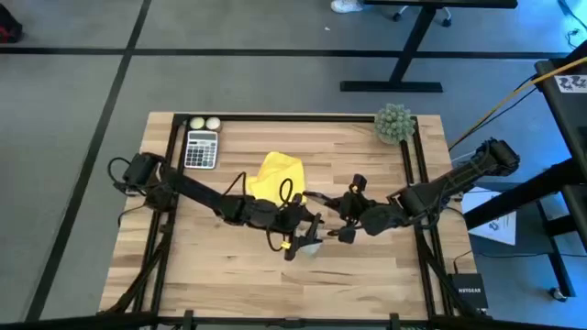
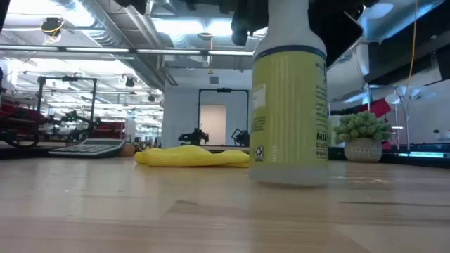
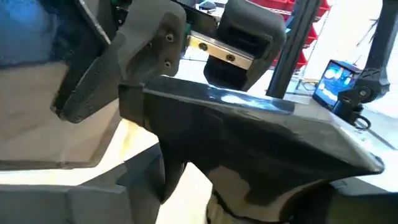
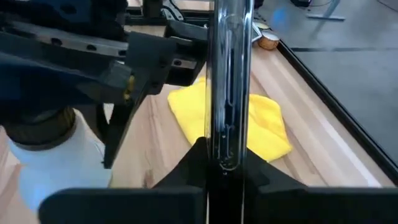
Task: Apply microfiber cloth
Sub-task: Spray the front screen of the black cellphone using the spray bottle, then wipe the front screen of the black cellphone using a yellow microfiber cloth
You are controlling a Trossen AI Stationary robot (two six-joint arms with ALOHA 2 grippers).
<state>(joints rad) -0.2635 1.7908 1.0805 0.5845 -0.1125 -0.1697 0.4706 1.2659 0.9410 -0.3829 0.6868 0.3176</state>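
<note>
The microfiber cloth point(image 1: 278, 173) lay bunched and flat on the wooden table point(image 1: 229, 257), a little toward 12 o'clock from table centre, ungripped and touched by neither arm. In the low view the cloth point(image 2: 191, 156) sat behind and beside a yellow-labelled spray bottle point(image 2: 290, 105) that stood upright on the table. In the right wrist view the cloth point(image 4: 267, 118) showed beyond a phone point(image 4: 229, 81) seen edge-on.

Left gripper point(image 1: 298, 236) was at about 6 o'clock from the cloth, down on the top of the bottle point(image 1: 307, 243), fingers clamped around the sprayer head. Right gripper point(image 1: 332, 213) was at 3 o'clock from the left one, near the bottle, fingers closed on the thin black phone's edge.

A calculator point(image 1: 201, 149) sat at 10 o'clock from the cloth, two small pale-topped tubs point(image 1: 204, 123) just past it at the table's far edge. A small green potted plant was at the 1 o'clock corner, well apart from the cloth.
</note>
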